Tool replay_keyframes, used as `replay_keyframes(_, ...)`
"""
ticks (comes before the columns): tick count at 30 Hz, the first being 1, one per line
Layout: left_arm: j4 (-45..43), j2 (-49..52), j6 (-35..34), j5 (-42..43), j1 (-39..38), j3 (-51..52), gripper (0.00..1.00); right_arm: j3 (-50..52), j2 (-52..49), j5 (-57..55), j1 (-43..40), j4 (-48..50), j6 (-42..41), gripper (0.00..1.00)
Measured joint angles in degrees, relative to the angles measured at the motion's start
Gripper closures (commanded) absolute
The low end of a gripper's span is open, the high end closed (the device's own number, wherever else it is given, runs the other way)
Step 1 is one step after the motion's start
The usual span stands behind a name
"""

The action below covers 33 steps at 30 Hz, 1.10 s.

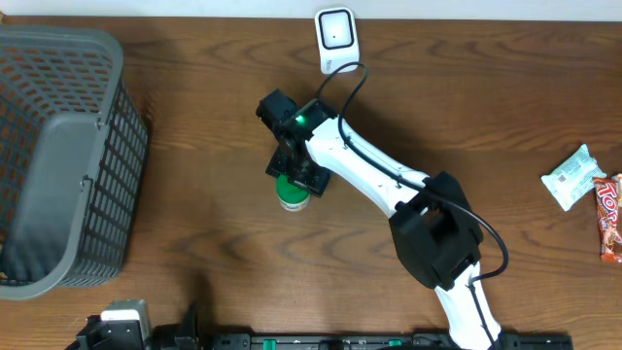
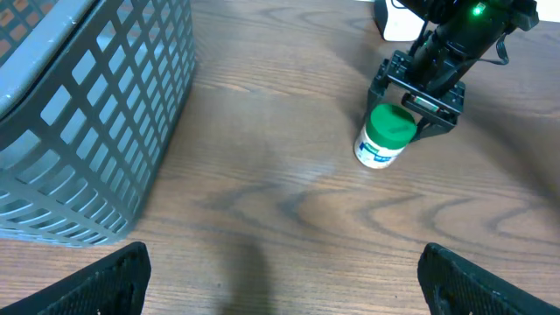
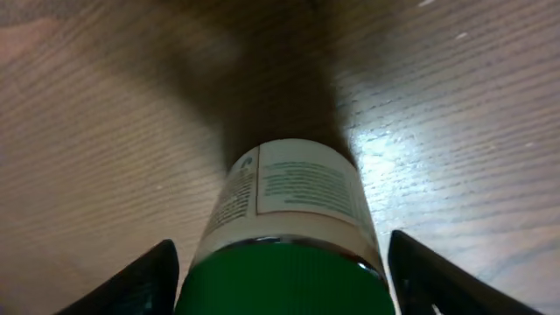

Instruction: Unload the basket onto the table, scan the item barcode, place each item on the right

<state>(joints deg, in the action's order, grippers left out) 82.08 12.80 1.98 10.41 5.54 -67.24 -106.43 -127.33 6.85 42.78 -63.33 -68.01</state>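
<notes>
Brown wood-grain table (image 1: 194, 214) carries basket (image 1: 124, 160) and bottle (image 1: 293, 200).

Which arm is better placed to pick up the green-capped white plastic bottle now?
Right. The right gripper straddles the green-capped white plastic bottle; the left gripper hangs open, well apart from it.

Bottle (image 1: 293, 194): green cap, white label with fine print. Bench (image 1: 204, 224): brown wood grain. Basket (image 1: 121, 146) is grey open lattice; scanner (image 1: 335, 39) is white with a pale, dark-outlined face.
</notes>
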Motion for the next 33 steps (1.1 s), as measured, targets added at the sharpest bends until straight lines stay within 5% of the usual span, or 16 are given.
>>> replay_keyframes(5,0.02,0.00,0.00,0.00,0.00,0.00,0.02,0.00,0.00,0.09,0.00,0.00,7.10,0.38)
replay_keyframes(9,0.00,0.00,0.02,0.00,0.00,0.00,0.02,0.00,0.00,0.70,0.00,-0.44,21.84,0.38)
replay_keyframes(13,0.02,-0.02,0.02,0.00,0.00,0.00,0.02,-0.02,0.02,1.18,0.00,-2.12,40.02,0.30)
replay_keyframes(18,0.00,0.00,0.00,0.00,0.00,0.00,0.02,-0.63,-0.02,-0.04,-0.02,-5.53,61.94,0.01)
replay_keyframes(21,0.00,0.00,0.02,0.00,0.00,0.00,0.02,-4.63,-0.15,-1.05,-0.02,-7.98,67.41,0.01)
replay_keyframes(27,0.00,0.00,0.02,0.00,0.00,0.00,0.02,-19.12,-0.31,-1.68,-0.11,-15.28,64.43,0.01)
replay_keyframes(33,0.02,-0.02,0.02,0.00,0.00,0.00,0.02,-24.24,-0.22,-1.75,-0.42,-21.59,38.36,0.01)
